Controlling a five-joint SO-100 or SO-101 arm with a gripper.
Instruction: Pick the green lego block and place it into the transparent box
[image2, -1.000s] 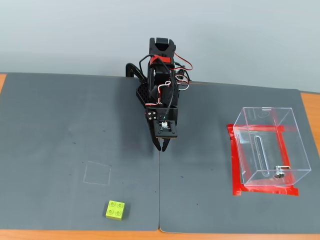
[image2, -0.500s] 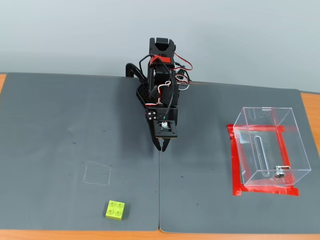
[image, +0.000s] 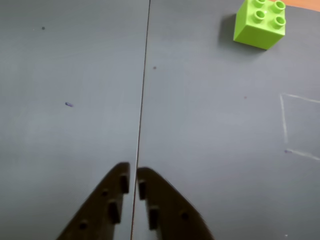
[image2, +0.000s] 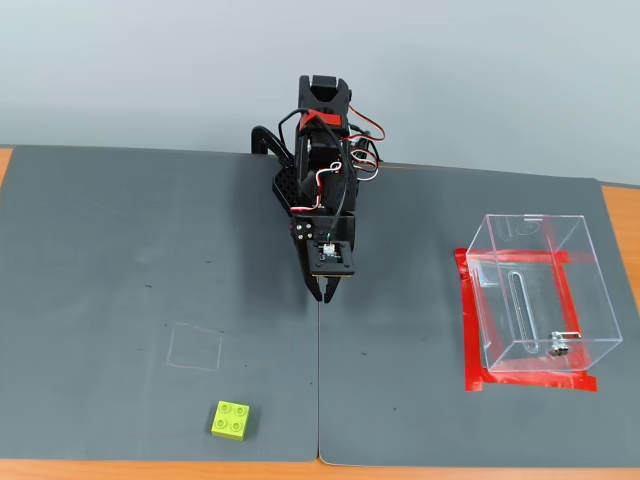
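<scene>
- Arm (image2: 322, 150) sits at the far edge of the mat in the fixed view, folded in on itself, black body with red and white wires showing, claw (image2: 328, 293) pointing down toward the mat near the centre seam.
- Claw (image: 133, 180) in the wrist view: two dark plastic fingers (image: 111, 200) with small ridged nubs on the inner faces, tips nearly together with only a thin gap between them, nothing held.
- Claw tips hang right over the seam (image: 144, 85) where the two mat halves meet.
- Mat (image2: 120, 260) is dark grey, matte, smooth; a faint chalk square outline (image2: 195, 348) is drawn on its left half in the fixed view.
- Green block (image2: 233, 420): small lime square brick, glossy plastic, four round studs on top. Lies flat on the mat near the front edge, just below and right of the chalk square, well apart from the claw.
- In the wrist view the block (image: 260, 22) is at the top right corner, upright, studs up.
- Clear box (image2: 540, 295): thin see-through walls, open top, a vertical slot in one wall, small metal fitting (image2: 556, 348) low at its front. Stands on the right half of the mat, red tape (image2: 472, 330) around its base.
- Box looks empty; block is outside it, well apart, on the opposite side of the seam.
</scene>
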